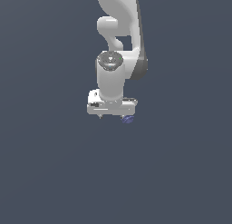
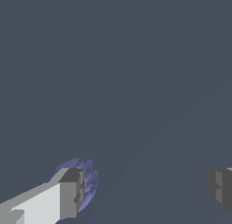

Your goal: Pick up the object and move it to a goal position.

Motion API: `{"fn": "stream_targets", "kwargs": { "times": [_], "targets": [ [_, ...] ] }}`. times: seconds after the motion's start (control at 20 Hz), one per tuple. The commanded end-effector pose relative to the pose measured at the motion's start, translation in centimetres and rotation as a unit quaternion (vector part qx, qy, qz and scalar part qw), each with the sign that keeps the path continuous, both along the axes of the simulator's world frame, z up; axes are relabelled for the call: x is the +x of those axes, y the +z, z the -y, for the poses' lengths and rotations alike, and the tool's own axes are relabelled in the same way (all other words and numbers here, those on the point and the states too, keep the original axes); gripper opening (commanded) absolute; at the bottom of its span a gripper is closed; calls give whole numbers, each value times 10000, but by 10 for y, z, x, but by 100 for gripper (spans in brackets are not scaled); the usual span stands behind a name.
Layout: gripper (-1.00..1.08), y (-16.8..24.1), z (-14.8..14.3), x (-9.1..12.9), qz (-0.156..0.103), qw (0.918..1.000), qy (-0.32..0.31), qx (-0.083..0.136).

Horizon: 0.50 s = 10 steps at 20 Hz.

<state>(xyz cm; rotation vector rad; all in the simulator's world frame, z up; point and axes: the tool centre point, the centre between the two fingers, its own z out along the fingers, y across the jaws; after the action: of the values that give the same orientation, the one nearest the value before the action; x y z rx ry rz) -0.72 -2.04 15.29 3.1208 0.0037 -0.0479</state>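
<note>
You can barely make out the object (image 1: pixel 128 119) in the exterior view: only a small blue-purple sliver peeks out below the white gripper (image 1: pixel 112 115), just right of the frame's centre, the rest hidden by the hand. In the wrist view, one finger (image 2: pixel 71 193) covers much of the object (image 2: pixel 89 182), and the other finger (image 2: pixel 220 187) is cut off at the frame's edge. The jaws stand wide apart, gripping nothing. The object sits at one finger, not in the gap between them; you cannot tell whether they touch.
</note>
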Motion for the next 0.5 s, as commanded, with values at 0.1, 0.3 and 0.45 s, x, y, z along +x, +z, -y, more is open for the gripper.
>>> {"fn": "stream_targets", "kwargs": {
  "times": [0.1,0.3,0.45],
  "targets": [
    [100,-8,-11,-7,11,9998,205,11],
    [100,-20,-27,-19,33,9986,521,31],
    [100,-32,-44,-33,56,9964,840,52]
  ]
}}
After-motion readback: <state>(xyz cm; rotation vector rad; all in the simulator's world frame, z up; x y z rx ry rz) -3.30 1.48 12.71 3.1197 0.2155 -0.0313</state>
